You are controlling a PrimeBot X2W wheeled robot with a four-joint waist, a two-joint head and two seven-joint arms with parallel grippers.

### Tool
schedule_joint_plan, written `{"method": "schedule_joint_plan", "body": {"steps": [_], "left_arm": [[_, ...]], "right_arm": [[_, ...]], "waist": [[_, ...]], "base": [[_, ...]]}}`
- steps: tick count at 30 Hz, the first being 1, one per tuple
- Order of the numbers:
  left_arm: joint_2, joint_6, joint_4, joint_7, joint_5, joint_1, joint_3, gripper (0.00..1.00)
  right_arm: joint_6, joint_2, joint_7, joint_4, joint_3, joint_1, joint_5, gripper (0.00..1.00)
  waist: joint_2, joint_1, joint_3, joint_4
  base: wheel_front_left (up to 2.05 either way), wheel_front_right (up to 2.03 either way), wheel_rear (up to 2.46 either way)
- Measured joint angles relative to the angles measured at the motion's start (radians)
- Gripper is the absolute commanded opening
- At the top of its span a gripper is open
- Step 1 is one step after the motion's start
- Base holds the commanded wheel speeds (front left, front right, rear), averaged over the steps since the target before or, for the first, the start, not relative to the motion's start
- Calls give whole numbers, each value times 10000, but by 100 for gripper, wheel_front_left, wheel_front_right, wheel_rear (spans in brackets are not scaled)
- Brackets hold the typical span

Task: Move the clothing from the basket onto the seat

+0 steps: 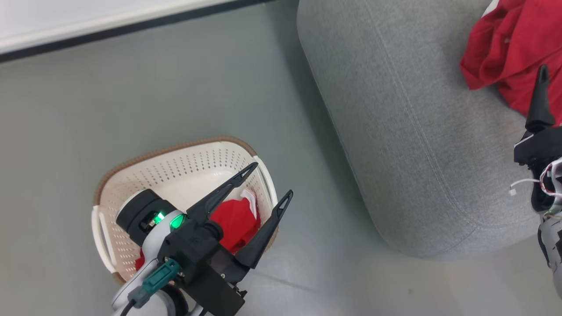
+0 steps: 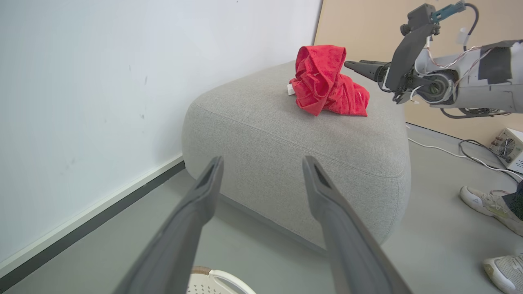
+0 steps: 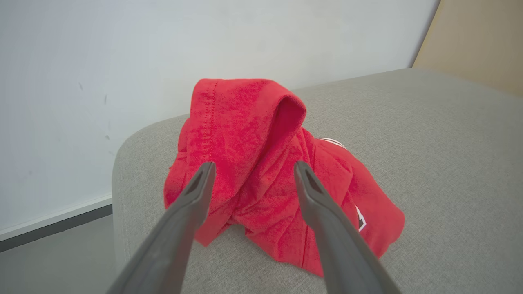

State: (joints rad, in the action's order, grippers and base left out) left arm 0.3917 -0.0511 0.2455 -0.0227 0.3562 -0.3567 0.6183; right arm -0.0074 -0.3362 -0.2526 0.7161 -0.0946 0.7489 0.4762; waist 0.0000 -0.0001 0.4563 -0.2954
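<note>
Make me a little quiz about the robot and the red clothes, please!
1. True or false: the basket is empty.
2. The red garment by the right gripper lies on: A the floor, B the grey seat, C a shelf.
3. Fill in: the left gripper hovers over the basket with its jaws ____.

Key: 1 false, red clothing lies inside; 2 B; 3 open.

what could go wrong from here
1. The open right end effector is right beside the red garment on the seat; a fold could catch a finger on pull-back and drag off.
2. The second garment lies against the basket wall, so the open left end effector may strike plastic.
3. A person's shoes are near the seat.
</note>
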Motion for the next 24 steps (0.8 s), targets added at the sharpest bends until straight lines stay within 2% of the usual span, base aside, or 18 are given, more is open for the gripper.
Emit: {"method": "schedule_joint_plan", "body": {"steps": [9, 24], "left_arm": [[-393, 395, -612, 274, 228, 438, -198, 100], [-635, 1016, -1352, 677, 732, 1133, -717, 100]], "right_arm": [[-117, 426, -13, -1866, -314, -1289, -573, 100], [-380, 895, -40, -4113, -1068, -2995, -1287, 100]], "waist": [[-1, -1, -890, 407], [0, -1, -1998, 1735]], "base": [[0, 0, 0], [0, 0, 0]]}}
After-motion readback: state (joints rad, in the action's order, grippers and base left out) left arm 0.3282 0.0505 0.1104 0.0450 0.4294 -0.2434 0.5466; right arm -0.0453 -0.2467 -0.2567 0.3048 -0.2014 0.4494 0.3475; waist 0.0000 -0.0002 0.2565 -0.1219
